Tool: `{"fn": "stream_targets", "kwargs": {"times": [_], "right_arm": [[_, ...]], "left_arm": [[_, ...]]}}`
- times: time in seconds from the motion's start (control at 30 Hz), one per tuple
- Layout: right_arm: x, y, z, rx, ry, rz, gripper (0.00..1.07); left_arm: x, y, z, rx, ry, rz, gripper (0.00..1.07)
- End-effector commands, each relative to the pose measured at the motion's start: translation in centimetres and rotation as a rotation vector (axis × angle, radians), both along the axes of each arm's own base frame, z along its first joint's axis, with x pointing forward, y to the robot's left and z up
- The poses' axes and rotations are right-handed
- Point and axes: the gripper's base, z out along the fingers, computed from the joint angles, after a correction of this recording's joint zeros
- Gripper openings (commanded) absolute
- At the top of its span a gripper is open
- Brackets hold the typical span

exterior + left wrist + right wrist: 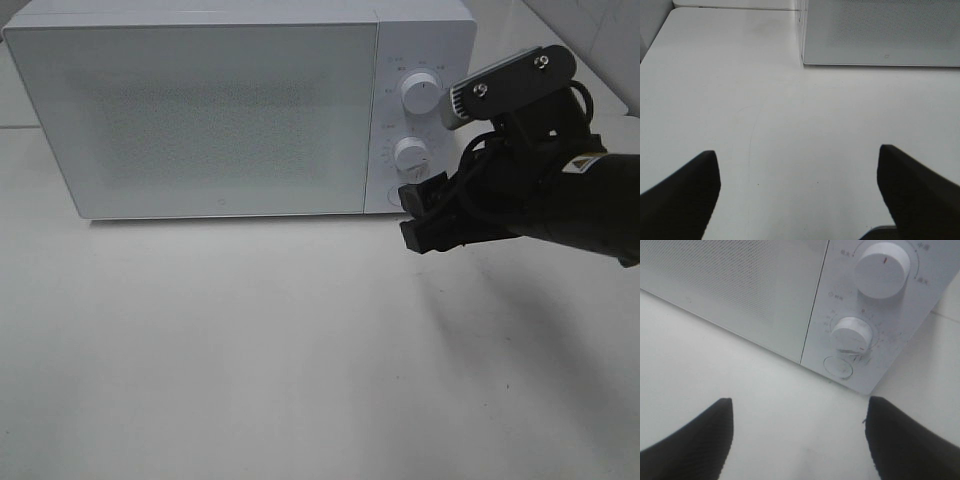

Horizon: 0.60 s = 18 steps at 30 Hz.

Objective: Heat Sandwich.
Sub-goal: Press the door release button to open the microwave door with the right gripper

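Right gripper (418, 214) spread, empty, near white microwave's (200, 110) round button (838, 367); door closed. Left gripper (799, 192) spread, empty, over table (790, 125).

Right arm (570, 205): matte black, round shell. A black bracket (510, 82) sits at its 12 o'clock, with two silver screws (481, 90) in the face. Black cables (478, 160) loop at the wrist. There's a small pale triangle sticker (578, 166) on the shell, 3 o'clock from the cables. Right hand (420, 215) is black and blocky, and its fingers (690, 445) are finely ribbed. Left hand (797, 150): plain black wedge tips (680, 200).
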Motion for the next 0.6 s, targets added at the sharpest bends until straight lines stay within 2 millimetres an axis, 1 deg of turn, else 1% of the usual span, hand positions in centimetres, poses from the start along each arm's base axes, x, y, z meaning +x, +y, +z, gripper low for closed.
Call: {"fn": "stream_targets", "kwargs": {"times": [0.03,0.07,0.13,0.2,0.27,0.3,0.33,0.37,0.43,0.47,0.5,0.57,0.6], "right_arm": [[0.4,-0.6,0.7,0.024,0.078,0.019,0.72],[0.8,-1.3,1.2,0.037,0.126,0.027,0.72],[0.9,-1.7,1.9,0.043,0.158,0.045,0.72],[0.9,-2.0,2.2,0.049,0.174,0.048,0.72],[0.7,-3.0,3.1,0.057,0.223,0.033,0.72],[0.7,-3.0,3.1,0.057,0.223,0.033,0.72],[0.6,-3.4,3.4,0.049,0.227,0.021,0.72],[0.4,-4.4,3.9,0.048,0.266,-0.031,0.72],[0.2,-5.6,4.5,0.027,0.305,-0.096,0.72],[0.2,-5.6,4.5,0.027,0.305,-0.096,0.72],[0.0,-7.1,5.4,0.013,0.338,-0.193,0.72],[-0.5,-8.6,6.0,-0.035,0.38,-0.274,0.72],[-0.5,-8.6,6.0,-0.035,0.38,-0.274,0.72]], "left_arm": [[-0.2,0.0,0.1,-0.006,-0.029,-0.003,0.81],[-0.2,0.0,0.1,-0.006,-0.029,-0.003,0.81],[-0.2,0.0,0.1,-0.006,-0.029,-0.003,0.81],[-0.2,0.0,0.1,-0.006,-0.029,-0.003,0.81],[-0.2,0.0,0.1,-0.006,-0.029,-0.003,0.81],[-0.2,0.0,0.1,-0.006,-0.029,-0.003,0.81],[-0.2,0.0,0.1,-0.006,-0.029,-0.003,0.81],[-0.2,0.0,0.1,-0.006,-0.029,-0.003,0.81],[-0.2,0.0,0.1,-0.006,-0.029,-0.003,0.81],[-0.2,0.0,0.1,-0.006,-0.029,-0.003,0.81],[-0.2,0.0,0.1,-0.006,-0.029,-0.003,0.81],[-0.2,0.0,0.1,-0.006,-0.029,-0.003,0.81],[-0.2,0.0,0.1,-0.006,-0.029,-0.003,0.81]]}}
